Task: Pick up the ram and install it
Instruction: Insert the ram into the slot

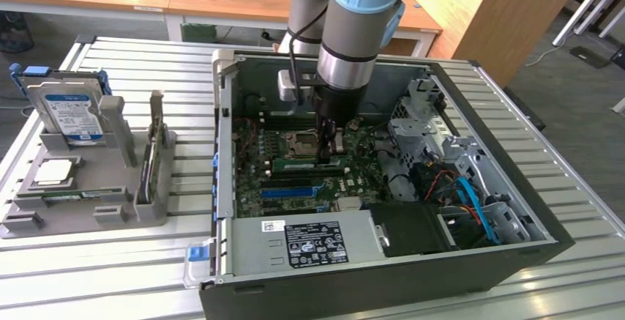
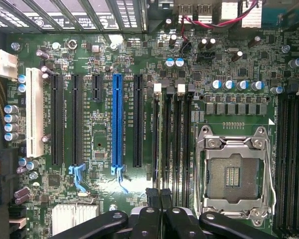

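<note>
**Ram** [image 1: 304,163]: stands on edge in a slot of the board [image 2: 103,127], directly under the gripper [image 2: 160,193]. It runs parallel to the empty slots [image 2: 187,144] just beside the fingers. Judged seated or close to it; the latches are too small to read.

**Gripper:** fingers drawn together, tips pointing straight down at the ram's top edge. Cannot tell whether they pinch the stick or only bear on it. The vertical pose makes sense, since a stick enters only with force in line with its slot. Narrow, closed fingers also fit between the neighbouring parts.

**Socket** [image 2: 232,174]: just beside the gripper, open, no chip inside. Its frame is apart from the fingers.

**Case** [image 1: 391,283]: lies on its side with the open face up, so the arm [image 1: 356,20] can come in from above.

**Tray** [image 1: 117,210]: well away from the gripper, outside the case. It holds the drive [image 1: 70,111] upright and the processor [image 1: 54,173] flat, each in its own pocket, likely for a grasp from above.
</note>
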`<state>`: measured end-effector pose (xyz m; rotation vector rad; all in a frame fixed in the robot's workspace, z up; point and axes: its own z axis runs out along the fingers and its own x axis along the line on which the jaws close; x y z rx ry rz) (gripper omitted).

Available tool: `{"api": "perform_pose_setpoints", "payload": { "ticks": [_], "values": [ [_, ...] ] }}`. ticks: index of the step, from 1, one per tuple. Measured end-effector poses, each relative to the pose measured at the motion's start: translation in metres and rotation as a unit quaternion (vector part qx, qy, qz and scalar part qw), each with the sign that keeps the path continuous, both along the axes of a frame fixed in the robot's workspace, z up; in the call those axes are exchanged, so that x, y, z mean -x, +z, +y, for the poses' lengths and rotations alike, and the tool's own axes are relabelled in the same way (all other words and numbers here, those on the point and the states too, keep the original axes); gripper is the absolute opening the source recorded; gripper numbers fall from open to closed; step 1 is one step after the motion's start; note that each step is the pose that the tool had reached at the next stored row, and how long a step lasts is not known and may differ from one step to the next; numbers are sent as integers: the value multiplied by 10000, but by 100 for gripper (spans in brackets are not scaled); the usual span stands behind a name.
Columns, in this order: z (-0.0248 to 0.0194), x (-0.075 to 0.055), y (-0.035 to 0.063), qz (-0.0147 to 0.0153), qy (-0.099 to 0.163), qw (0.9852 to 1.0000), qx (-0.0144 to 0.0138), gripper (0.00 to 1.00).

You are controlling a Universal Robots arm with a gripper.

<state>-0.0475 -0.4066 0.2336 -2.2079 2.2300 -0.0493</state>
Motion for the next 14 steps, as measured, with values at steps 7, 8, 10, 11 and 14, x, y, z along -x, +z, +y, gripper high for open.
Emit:
{"api": "perform_pose_setpoints", "payload": {
  "ticks": [7, 8, 10, 11, 14],
  "values": [
    [-6, 0, 1, 1, 56, 10000, 1, 12],
    [-8, 0, 0, 0, 79, 10000, 0, 12],
    [-8, 0, 0, 0, 95, 10000, 0, 12],
    [-8, 0, 0, 0, 95, 10000, 0, 12],
    [-8, 0, -12, 0, 96, 10000, 0, 12]
  ]
}}
